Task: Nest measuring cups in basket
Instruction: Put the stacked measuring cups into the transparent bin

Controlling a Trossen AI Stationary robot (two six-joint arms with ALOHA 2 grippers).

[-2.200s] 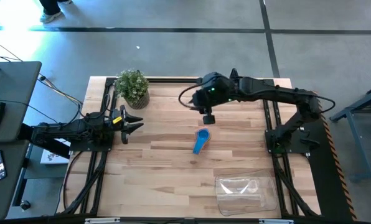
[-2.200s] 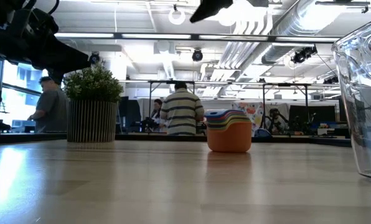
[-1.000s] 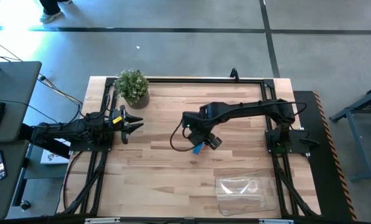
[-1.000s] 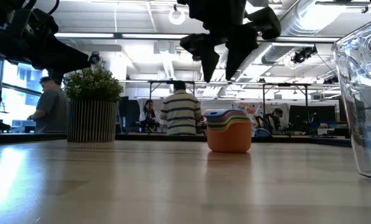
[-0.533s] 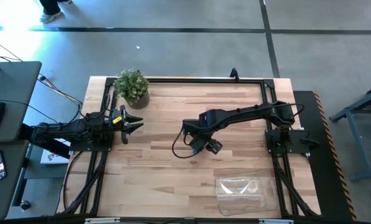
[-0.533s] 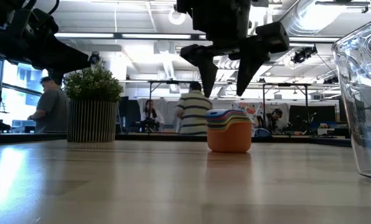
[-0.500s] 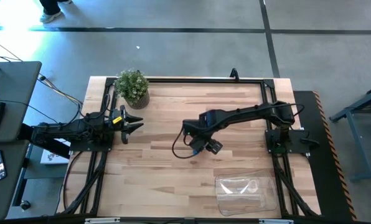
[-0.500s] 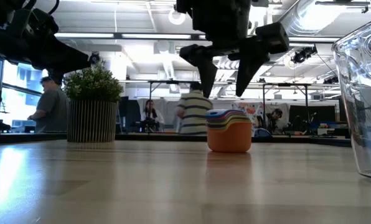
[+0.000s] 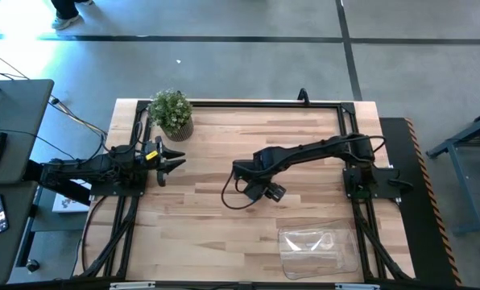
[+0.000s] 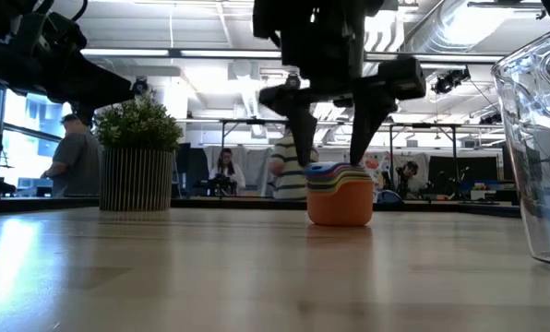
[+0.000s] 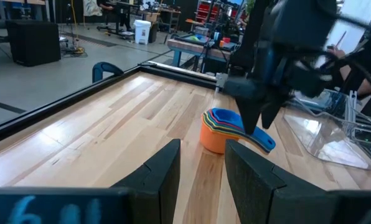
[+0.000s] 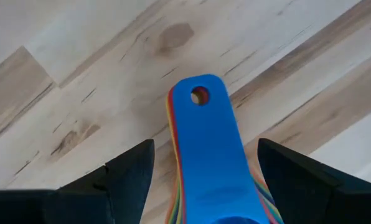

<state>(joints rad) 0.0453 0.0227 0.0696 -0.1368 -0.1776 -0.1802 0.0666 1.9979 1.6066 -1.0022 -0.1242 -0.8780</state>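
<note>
The measuring cups [image 10: 340, 198] stand nested in one stack on the table's middle: an orange cup outermost, a blue one on top, and its flat blue handle [image 12: 207, 143] sticking out level. My right gripper [image 10: 332, 164] hangs over the stack, pointing down, open. One finger stands on each side of the handle, with wood showing in both gaps. In the high view that gripper [image 9: 260, 191] hides the cups. My left gripper [image 9: 171, 161] waits open at the table's left side. The clear basket [image 9: 312, 246] stands near the front right.
A potted plant [image 9: 171, 113] stands at the far left corner of the table. Bare wood lies between the stack and the basket [image 10: 538, 157]. People move about in the room behind the table.
My right gripper has spread its fingers wider and come down over the stack, drifting a little toward the table's near edge, until its fingers straddle the top of the cups. The stack has stayed in place.
</note>
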